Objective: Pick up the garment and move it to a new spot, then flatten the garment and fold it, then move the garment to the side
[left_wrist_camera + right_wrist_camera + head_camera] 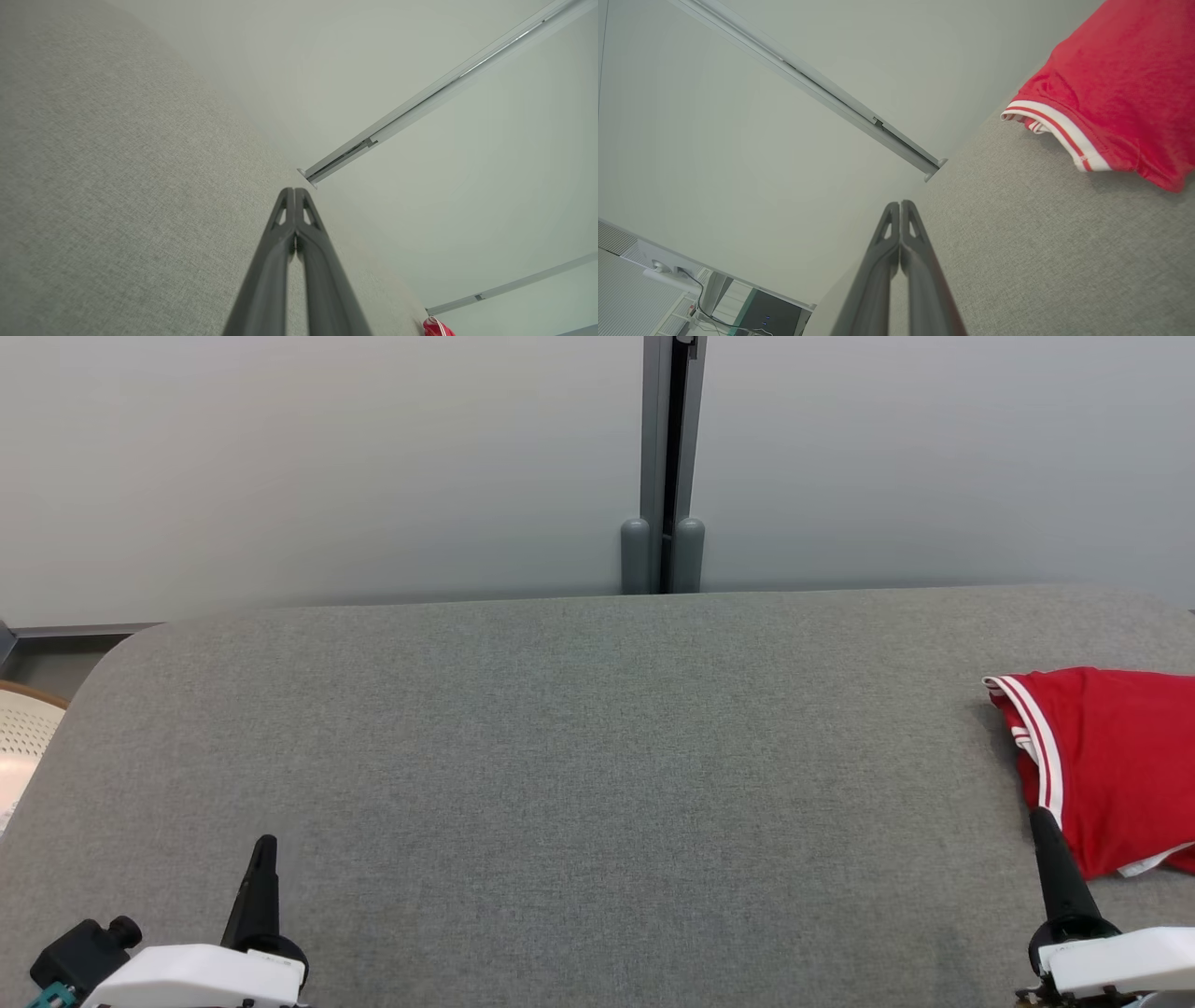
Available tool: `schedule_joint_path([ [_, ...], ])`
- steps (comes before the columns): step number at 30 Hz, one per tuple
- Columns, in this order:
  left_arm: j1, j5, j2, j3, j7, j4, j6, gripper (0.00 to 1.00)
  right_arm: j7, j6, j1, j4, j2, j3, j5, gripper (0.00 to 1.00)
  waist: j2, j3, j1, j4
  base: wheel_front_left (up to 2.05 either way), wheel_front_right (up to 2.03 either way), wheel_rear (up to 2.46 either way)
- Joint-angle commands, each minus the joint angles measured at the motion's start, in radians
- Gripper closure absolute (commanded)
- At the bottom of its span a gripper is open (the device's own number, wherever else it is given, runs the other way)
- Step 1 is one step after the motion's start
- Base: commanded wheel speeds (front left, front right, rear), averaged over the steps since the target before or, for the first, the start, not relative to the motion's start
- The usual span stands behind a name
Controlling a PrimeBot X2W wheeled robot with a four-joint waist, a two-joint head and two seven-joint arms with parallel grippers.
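A red garment [1111, 756] with white striped trim lies bunched at the right edge of the grey table [560, 756], partly cut off by the head view's border. It fills the upper right of the right wrist view as the garment [1115, 79], and a corner of the garment [437, 328] peeks in at the left wrist view's bottom. My right gripper [1041, 821] is shut and empty, its tip just in front of the garment's near left edge. At the lower left my left gripper [266, 847] is shut and empty, far from the cloth. Shut fingers show as right gripper [900, 203] and left gripper [294, 190].
A pale wall with a grey vertical post [665, 467] stands behind the table. A cream perforated basket [23, 747] sits beyond the table's left edge. A cable and equipment [756, 317] show low in the right wrist view.
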Motion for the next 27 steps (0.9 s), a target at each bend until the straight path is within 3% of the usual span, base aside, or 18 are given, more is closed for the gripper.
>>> schedule_joint_path([
  [1, -0.034, -0.031, 0.001, 0.010, 0.006, -0.009, -0.010, 1.00, 0.004, -0.001, -0.029, -0.001, -0.003, -0.005, 0.032, 1.00, -0.0001, 0.001, 0.0000, -0.001, 0.00, 0.00, 0.00],
  [27, -0.082, -0.270, -0.021, 0.051, 0.066, 0.005, -0.040, 1.00, 0.016, -0.001, -0.088, 0.064, 0.007, -0.021, 0.276, 1.00, -0.0001, 0.017, 0.0000, -0.016, 0.00, 0.00, 0.00],
])
